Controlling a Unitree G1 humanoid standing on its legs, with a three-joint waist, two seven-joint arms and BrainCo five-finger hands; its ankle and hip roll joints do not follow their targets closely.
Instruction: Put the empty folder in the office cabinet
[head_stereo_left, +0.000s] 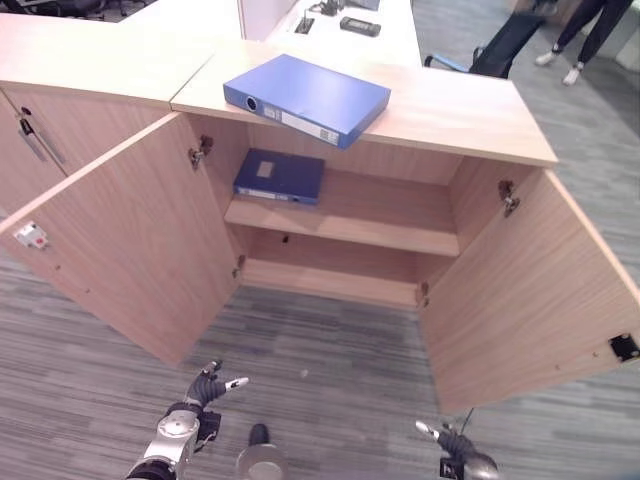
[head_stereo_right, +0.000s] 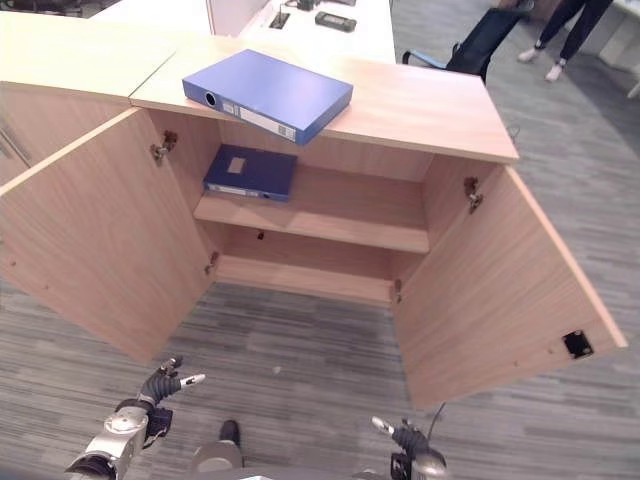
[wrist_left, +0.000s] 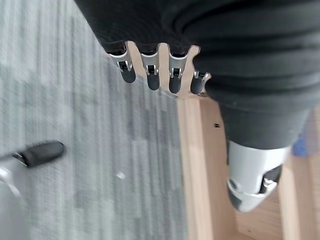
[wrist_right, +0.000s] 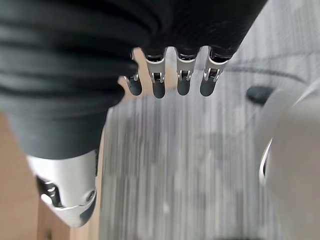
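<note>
Here we are in front of the office cabinet (head_stereo_left: 350, 215), both doors swung wide, and the robot stands back from it with its arms low. The blue folder (head_stereo_left: 306, 98) lies flat on the cabinet's top, its front corner poking just over the edge, right above the open compartment. A second blue folder (head_stereo_left: 279, 177) is lying on the upper shelf inside, tucked to the left.

Now the hands. The left hand (head_stereo_left: 210, 385) hangs down near the floor, fingers (wrist_left: 152, 80) straight and relaxed, holding nothing. The right hand (head_stereo_left: 447, 439) is lower again, at the bottom of the scene, its fingers (wrist_right: 182, 84) likewise loose and empty. Neither one is anywhere near the folder: it sits well up and ahead of both, across the stretch of grey carpet.

The folder's long axis runs slantwise, from the back left towards the front right, with the labelled spine facing the robot's left front. It lies left of the cabinet's middle, so by my reckoning the left hand has the shorter reach. A big lift and a step closer look necessary before any grasp, and the left door (head_stereo_left: 120, 240) juts out on that side, something to steer around.

Far off, a person's legs (head_stereo_left: 580, 35) stand beside a chair (head_stereo_left: 495, 48).
</note>
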